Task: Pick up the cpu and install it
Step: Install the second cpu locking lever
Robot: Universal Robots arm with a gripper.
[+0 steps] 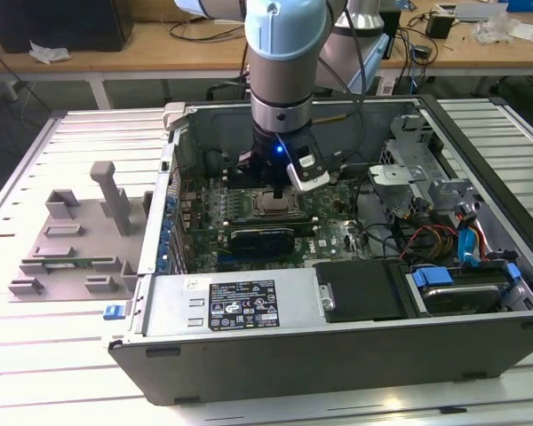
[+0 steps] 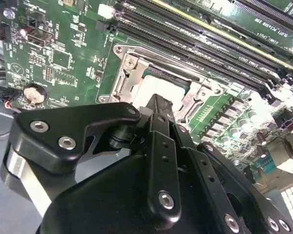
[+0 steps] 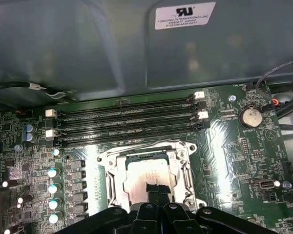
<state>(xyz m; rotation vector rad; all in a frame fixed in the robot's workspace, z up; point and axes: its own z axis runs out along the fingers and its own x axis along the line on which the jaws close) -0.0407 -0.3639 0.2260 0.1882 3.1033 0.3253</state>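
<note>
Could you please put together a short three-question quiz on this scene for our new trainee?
1. True or false: the cpu lies inside the socket frame on the motherboard.
2. In the exterior view, the grey fixture tray lies on which side of the computer case?
3. The gripper hangs above: A) the hard drive, B) the socket frame, C) the fixture tray.

Key:
1. True.
2. The exterior view's left, outside the case.
3. B.
</note>
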